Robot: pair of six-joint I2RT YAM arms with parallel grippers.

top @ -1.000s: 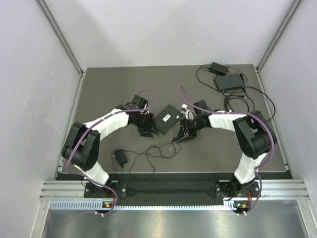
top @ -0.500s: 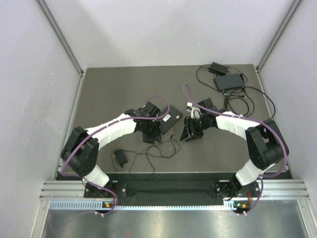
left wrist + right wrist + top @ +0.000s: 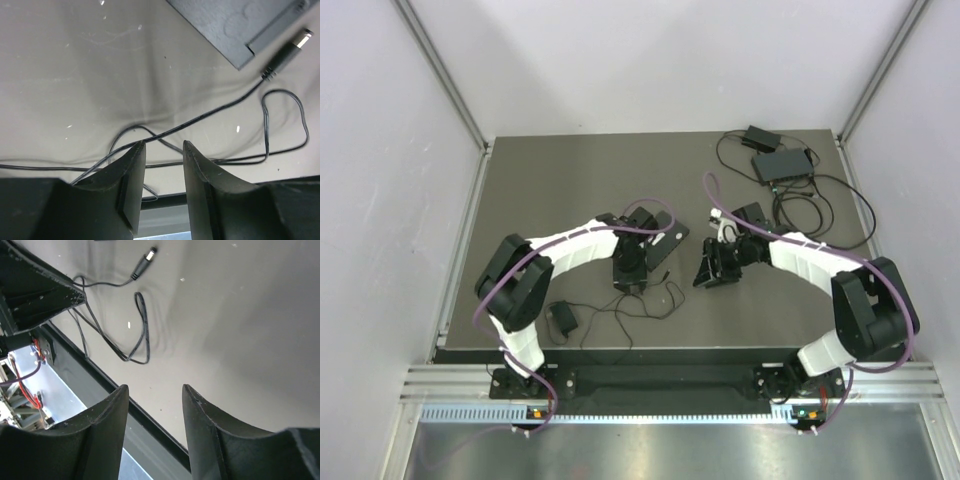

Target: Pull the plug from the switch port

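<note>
1. Nearest, the power adapter (image 3: 561,318) sits by the near-left edge of the table (image 3: 540,190). Its thin cable (image 3: 215,107) runs in loose loops toward the middle.
2. The left gripper (image 3: 162,147) hovers above that cable. Its jaws are partly apart and there is nothing between them. Any retreat should go straight up so that no finger catches a loop.
3. The right gripper (image 3: 154,390) hangs to the right, its jaws moderately apart and likewise empty.
4. The barrel plug (image 3: 285,54) lies on the table just beside the corner of the switch (image 3: 235,25), with its metal tip bare. I judge it to be out of the port, so the pull looks done. What remains is to back both arms away without dragging the cable.
5. Far right, a second network box (image 3: 782,165) with its own leads is well apart and best left alone.
</note>
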